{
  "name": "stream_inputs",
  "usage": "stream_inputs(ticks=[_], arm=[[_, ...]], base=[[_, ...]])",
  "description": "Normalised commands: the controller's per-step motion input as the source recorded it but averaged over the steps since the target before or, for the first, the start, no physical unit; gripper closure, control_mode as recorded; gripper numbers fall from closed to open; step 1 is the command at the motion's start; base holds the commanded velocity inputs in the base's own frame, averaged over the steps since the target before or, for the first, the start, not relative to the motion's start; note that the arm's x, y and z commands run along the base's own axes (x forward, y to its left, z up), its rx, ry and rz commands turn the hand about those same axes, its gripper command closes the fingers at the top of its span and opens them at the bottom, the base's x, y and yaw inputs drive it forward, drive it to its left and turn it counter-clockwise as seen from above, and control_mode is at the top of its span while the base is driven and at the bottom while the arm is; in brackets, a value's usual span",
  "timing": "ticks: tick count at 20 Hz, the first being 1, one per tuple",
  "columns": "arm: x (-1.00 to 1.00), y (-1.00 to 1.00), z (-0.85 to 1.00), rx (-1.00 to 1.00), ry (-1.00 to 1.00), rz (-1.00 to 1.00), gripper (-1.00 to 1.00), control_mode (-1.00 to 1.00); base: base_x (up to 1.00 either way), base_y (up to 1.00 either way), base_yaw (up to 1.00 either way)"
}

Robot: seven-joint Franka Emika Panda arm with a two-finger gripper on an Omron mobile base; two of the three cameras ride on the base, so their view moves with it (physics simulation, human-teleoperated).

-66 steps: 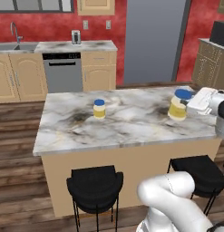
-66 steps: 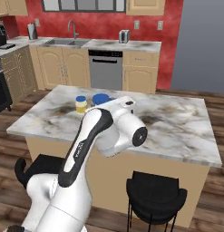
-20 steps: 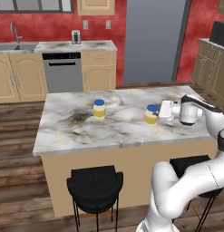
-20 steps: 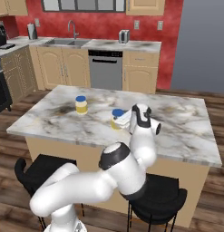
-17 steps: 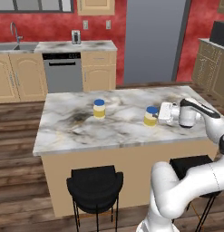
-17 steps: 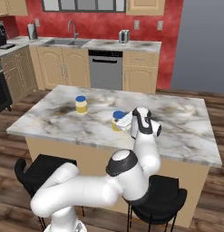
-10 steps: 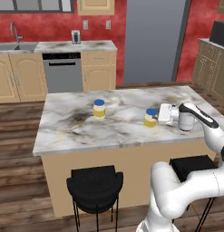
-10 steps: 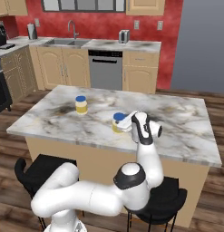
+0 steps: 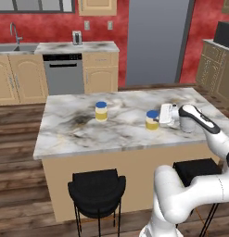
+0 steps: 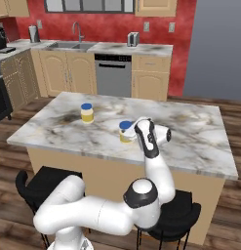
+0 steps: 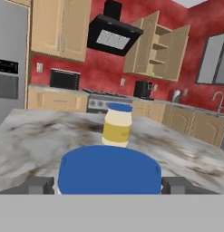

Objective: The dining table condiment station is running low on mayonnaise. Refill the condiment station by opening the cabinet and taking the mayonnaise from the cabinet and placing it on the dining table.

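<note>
The mayonnaise point(image 9: 152, 120) stands upright on the dining table point(image 9: 120, 134), its blue lid lying between the two fingertips point(image 11: 40, 185) in the hand view. The jaws look apart around it, though whether they touch the jar is hard to tell. A second jar point(image 9: 101, 111) stands well apart.

The dining table point(image 9: 79, 139) carries 2 upright jars well apart on its marble top: the mayonnaise point(image 9: 152, 120) near the middle, just beside the gripper point(image 9: 165, 114), and a second jar point(image 9: 101, 111) toward the left end. The marble between them is bare. In the hand view the blue lid point(image 11: 109, 172) sits between the fingertips point(image 11: 38, 185), with the second jar directly beyond it. 2 black stools point(image 9: 97, 192) stand along the near side.
</note>
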Motion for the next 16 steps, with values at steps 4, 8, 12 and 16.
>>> stream_inputs(ticks=[4, 8, 12, 16], arm=[[-0.10, 0.08, -0.12, -0.03, -0.04, 0.00, -1.00, -1.00], [0.00, 0.00, 0.01, 0.00, -0.01, 0.00, -1.00, -1.00], [0.00, -0.04, 0.10, 0.00, 0.00, 0.00, -1.00, -1.00], [0.00, -0.05, 0.27, 0.00, 0.01, 0.00, -1.00, -1.00]], base=[[0.00, 0.00, 0.00], [0.00, 0.00, 0.00], [0.00, 0.00, 0.00], [0.00, 0.00, 0.00]])
